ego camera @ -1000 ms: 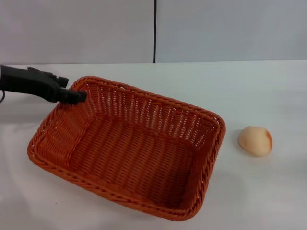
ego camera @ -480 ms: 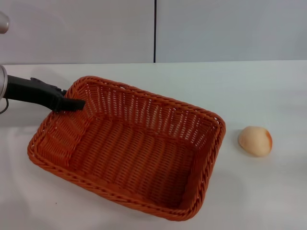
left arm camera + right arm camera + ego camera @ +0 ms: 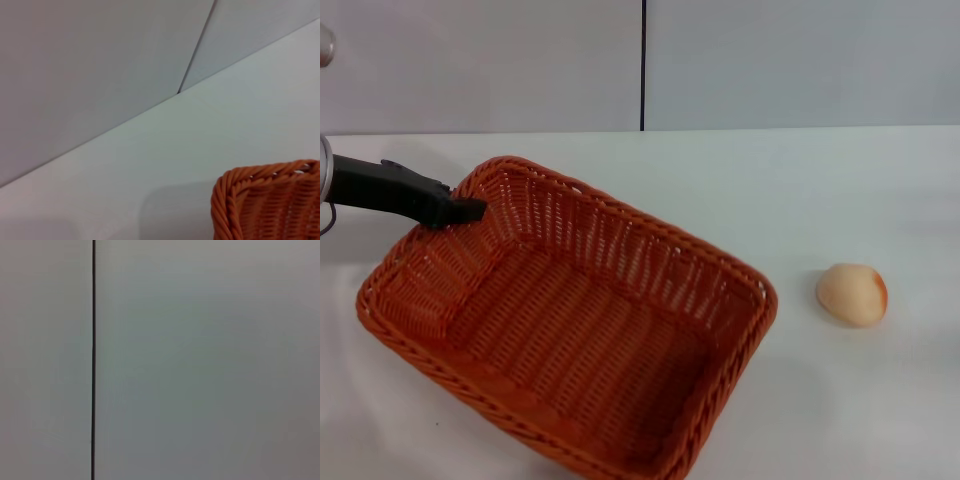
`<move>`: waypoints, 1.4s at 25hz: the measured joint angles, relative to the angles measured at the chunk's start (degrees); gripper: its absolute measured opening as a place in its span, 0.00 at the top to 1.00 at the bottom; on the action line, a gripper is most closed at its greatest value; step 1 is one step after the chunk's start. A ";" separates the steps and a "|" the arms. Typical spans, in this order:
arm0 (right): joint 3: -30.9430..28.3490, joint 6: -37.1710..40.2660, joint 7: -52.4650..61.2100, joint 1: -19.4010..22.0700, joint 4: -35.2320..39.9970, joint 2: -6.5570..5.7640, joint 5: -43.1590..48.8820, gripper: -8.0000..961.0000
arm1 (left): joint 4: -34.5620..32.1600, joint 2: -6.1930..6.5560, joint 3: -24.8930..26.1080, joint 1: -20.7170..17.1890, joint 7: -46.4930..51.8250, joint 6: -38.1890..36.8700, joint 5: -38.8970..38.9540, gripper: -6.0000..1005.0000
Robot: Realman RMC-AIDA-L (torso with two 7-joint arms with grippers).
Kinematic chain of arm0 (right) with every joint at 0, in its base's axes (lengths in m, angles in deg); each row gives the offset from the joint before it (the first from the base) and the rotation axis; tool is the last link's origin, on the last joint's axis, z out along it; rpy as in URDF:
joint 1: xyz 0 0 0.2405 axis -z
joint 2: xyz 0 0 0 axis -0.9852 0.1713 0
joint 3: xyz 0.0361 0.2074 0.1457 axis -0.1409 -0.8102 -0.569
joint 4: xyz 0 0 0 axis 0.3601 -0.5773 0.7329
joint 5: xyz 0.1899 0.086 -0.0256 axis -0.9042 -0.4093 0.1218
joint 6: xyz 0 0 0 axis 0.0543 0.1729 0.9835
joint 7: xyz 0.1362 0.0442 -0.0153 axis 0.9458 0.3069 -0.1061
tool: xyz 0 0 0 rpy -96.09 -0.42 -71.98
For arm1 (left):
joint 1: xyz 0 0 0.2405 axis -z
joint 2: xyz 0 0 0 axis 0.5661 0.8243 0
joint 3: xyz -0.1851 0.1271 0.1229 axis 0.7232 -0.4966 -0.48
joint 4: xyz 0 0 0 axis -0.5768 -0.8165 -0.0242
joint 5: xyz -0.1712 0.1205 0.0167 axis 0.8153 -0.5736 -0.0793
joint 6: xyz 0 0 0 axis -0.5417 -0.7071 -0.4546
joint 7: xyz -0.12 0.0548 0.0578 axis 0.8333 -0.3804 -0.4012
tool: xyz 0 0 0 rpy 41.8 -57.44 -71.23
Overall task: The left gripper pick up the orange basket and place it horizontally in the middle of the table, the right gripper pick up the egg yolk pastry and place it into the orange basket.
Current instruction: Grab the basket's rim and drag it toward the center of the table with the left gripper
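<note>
At the orange basket (image 3: 570, 330) rim, left gripper (image 3: 470, 211) jaws closed.

No readable text or labels anywhere

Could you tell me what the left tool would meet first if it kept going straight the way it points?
Probably the basket: the left tool points right at its far left corner, apparently already at the rim there.

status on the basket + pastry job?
Nothing finished yet. In hand: the left hand is at the rim of the orange basket, at its far left corner; the basket lies skewed on the table, not yet horizontal in the middle. Left: squaring the basket, then the egg yolk pastry, sitting untouched to its right. The right hand is out of view.
</note>
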 joint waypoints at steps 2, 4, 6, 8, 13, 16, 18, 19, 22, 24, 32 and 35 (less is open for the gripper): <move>0.00 -0.05 0.00 0.01 0.00 0.01 0.00 0.18 | 0.12 0.00 -0.01 0.13 1.11 0.00 0.11 0.79; 0.00 -0.10 0.00 0.02 -0.04 0.02 0.00 0.18 | 0.12 0.00 -0.03 0.17 1.86 0.00 0.20 0.80; 0.00 -0.13 0.00 0.03 -0.13 0.02 0.00 0.18 | 0.11 0.00 -0.02 0.17 2.18 -0.04 0.37 0.81; 0.00 -0.17 0.00 0.04 -0.18 0.02 0.00 0.18 | 0.06 0.00 0.45 -0.04 2.69 -0.33 2.91 0.81; 0.00 -0.50 0.00 -0.01 -0.24 0.02 0.00 0.18 | -0.41 0.13 2.40 -0.39 7.22 -1.57 6.75 0.81; 0.00 -0.85 0.00 0.01 -0.32 0.02 0.00 0.18 | -0.90 0.03 2.58 -0.50 8.80 -1.78 7.00 0.82; 0.00 -0.95 0.00 0.06 -0.34 0.02 0.00 0.18 | -1.39 -0.05 2.58 -0.71 10.38 -1.80 7.29 0.82; 0.00 -1.01 0.00 0.08 -0.35 0.02 0.00 0.18 | -1.97 -0.13 2.73 -1.45 14.25 -1.61 9.34 0.82; 0.00 -1.42 0.00 0.08 -0.35 0.02 0.00 0.18 | -1.69 -0.06 3.71 -2.03 17.27 -0.99 11.12 0.82; 0.00 -1.66 0.00 0.05 -0.37 0.05 0.00 0.18 | -1.54 -0.04 4.87 -3.72 21.09 0.42 13.28 0.82; 0.00 -2.37 0.00 -0.20 -0.57 0.11 0.00 0.18 | -1.80 -0.13 4.83 -9.29 21.83 0.66 20.44 0.82; 0.00 -2.77 0.00 -0.41 -0.66 0.11 0.00 0.18 | -2.03 -0.21 4.51 -11.54 22.36 0.77 22.52 0.82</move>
